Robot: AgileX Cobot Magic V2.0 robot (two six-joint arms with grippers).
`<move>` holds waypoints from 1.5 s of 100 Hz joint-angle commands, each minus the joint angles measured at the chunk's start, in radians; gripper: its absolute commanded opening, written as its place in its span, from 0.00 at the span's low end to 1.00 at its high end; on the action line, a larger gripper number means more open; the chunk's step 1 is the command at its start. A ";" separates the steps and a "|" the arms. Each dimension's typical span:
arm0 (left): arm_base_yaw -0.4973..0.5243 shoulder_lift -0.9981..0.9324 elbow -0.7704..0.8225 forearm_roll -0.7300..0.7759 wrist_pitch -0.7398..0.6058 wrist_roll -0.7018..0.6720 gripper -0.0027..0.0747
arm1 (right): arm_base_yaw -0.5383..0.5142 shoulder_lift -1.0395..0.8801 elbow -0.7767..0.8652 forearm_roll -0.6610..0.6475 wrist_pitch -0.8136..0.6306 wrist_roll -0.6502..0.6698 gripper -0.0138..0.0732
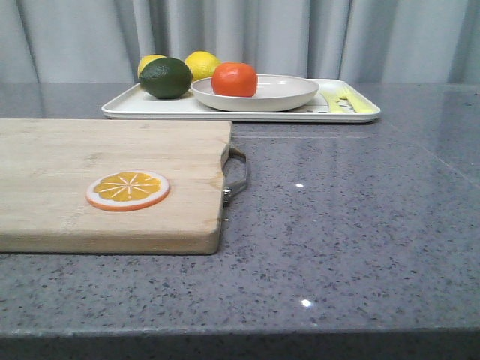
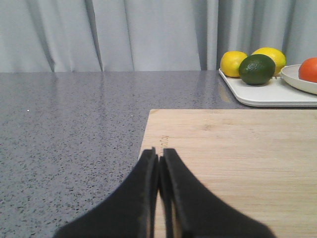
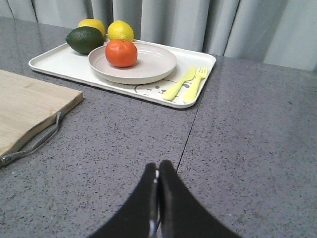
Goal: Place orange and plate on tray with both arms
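The orange (image 1: 234, 79) sits in the off-white plate (image 1: 289, 96), which rests on the white tray (image 1: 127, 109) at the back of the table. The right wrist view shows the orange (image 3: 121, 53), the plate (image 3: 153, 67) and the tray (image 3: 49, 62) with a yellow-green fork and knife by the plate. My left gripper (image 2: 160, 154) is shut and empty above the near-left edge of the wooden cutting board (image 2: 233, 163). My right gripper (image 3: 158, 167) is shut and empty over bare grey table, well short of the tray. Neither gripper shows in the front view.
Two lemons (image 1: 201, 63) and a dark green avocado (image 1: 165, 77) lie on the tray's left part. A yellow-green fork and knife (image 3: 188, 84) lie on its right part. An orange slice disc (image 1: 127, 190) lies on the cutting board (image 1: 112, 180), which has a metal handle (image 1: 237, 176).
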 commanded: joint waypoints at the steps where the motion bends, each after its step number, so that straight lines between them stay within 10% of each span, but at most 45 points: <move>1: 0.003 -0.036 0.006 0.000 -0.063 0.000 0.01 | 0.000 0.006 -0.025 0.004 -0.084 -0.006 0.07; 150: 0.003 -0.035 0.006 0.000 -0.068 0.000 0.01 | -0.001 0.006 0.001 -0.034 -0.162 -0.005 0.07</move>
